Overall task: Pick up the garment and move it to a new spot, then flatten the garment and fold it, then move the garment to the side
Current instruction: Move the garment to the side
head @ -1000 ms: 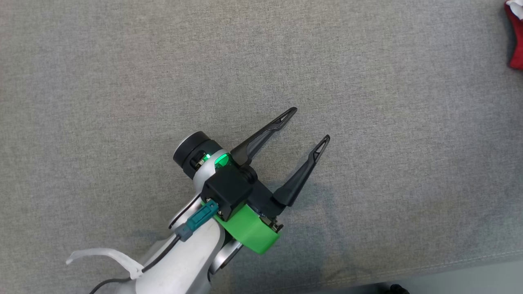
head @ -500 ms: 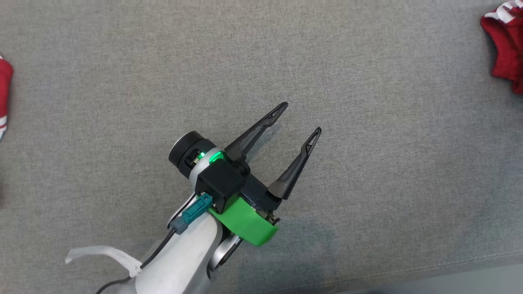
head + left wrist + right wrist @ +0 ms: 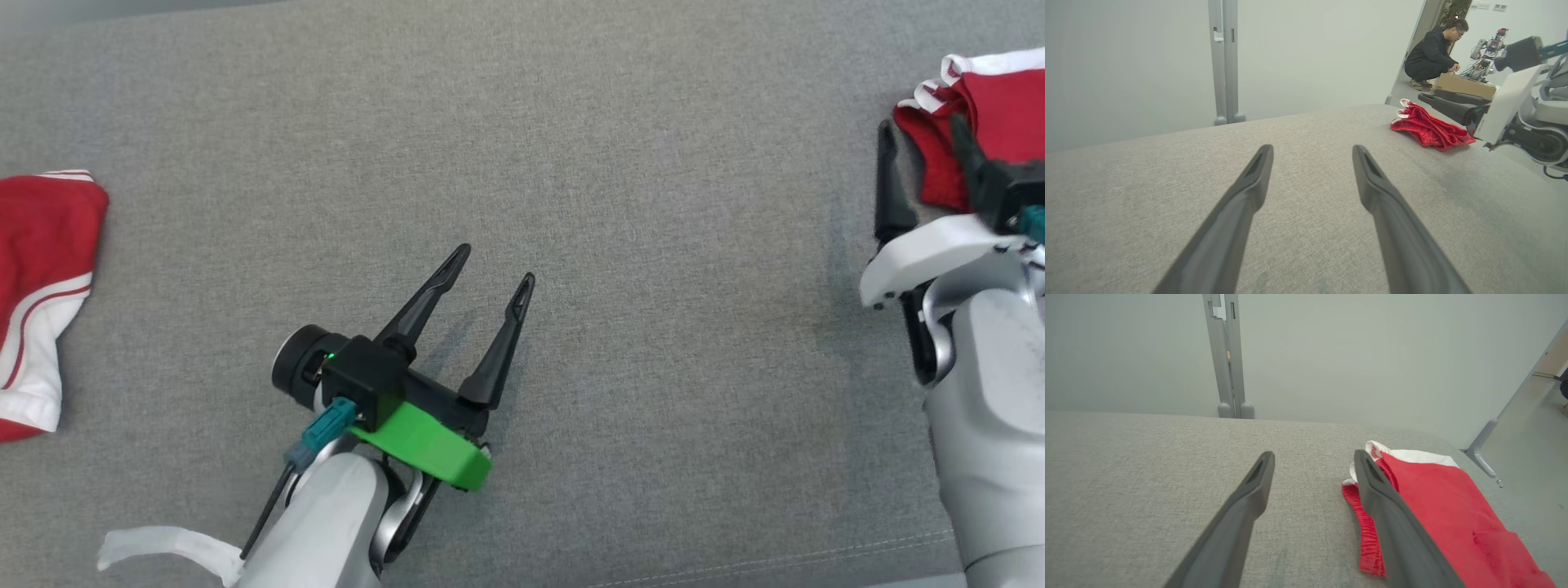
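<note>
Red garment (image 3: 1000, 98) at the grey cushion's (image 3: 653, 163) right edge, which I judge set aside. My right gripper (image 3: 921, 124) straddles its edge, spread, gripping nothing. My left gripper (image 3: 498, 263), likewise spread and empty, hovers mid-cushion, out of the way. A second red garment (image 3: 45, 237) lies at the left edge.

The left gripper (image 3: 498, 263) has dark fingers (image 3: 426, 296) and a green collar (image 3: 424, 445).

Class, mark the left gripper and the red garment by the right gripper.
left gripper (image 3: 498, 263), head view, midway between fingertips.
red garment (image 3: 1437, 506), right wrist view, red middle panel.
</note>
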Robot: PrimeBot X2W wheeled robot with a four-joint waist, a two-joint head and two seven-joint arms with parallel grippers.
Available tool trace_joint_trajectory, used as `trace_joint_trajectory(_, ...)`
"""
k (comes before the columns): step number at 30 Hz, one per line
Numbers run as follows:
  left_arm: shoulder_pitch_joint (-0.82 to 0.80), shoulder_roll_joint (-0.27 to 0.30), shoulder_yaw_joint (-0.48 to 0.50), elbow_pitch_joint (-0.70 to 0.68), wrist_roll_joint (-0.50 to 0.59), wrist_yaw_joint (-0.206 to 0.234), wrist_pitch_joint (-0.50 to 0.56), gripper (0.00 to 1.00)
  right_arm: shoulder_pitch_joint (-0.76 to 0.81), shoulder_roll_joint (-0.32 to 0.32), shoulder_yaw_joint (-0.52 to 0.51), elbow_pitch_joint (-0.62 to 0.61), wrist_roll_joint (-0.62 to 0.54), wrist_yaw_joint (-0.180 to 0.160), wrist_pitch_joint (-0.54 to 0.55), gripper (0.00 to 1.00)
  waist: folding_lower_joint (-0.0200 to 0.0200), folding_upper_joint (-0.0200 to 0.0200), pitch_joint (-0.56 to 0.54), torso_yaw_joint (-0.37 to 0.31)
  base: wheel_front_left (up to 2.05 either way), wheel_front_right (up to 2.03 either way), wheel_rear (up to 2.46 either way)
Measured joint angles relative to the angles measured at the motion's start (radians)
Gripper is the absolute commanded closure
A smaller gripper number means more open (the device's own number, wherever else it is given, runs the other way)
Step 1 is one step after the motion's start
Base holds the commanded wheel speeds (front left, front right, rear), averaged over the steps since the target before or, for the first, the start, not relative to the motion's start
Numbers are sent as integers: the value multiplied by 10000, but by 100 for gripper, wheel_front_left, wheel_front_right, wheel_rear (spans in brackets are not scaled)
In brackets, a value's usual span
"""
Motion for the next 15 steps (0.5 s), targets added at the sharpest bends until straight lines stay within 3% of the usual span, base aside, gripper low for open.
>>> trace_joint_trajectory(7,808,-75,1475,732,345,0,0,0,1476,374,1202,-545,1097,0,0,0,0,0,-860,271,0,0,0)
trace_joint_trajectory(15,1719,-192,3193,1325,880,19,0,0,2802,767,1848,-1047,1586,0,0,0,0,0,-1725,566,0,0,0)
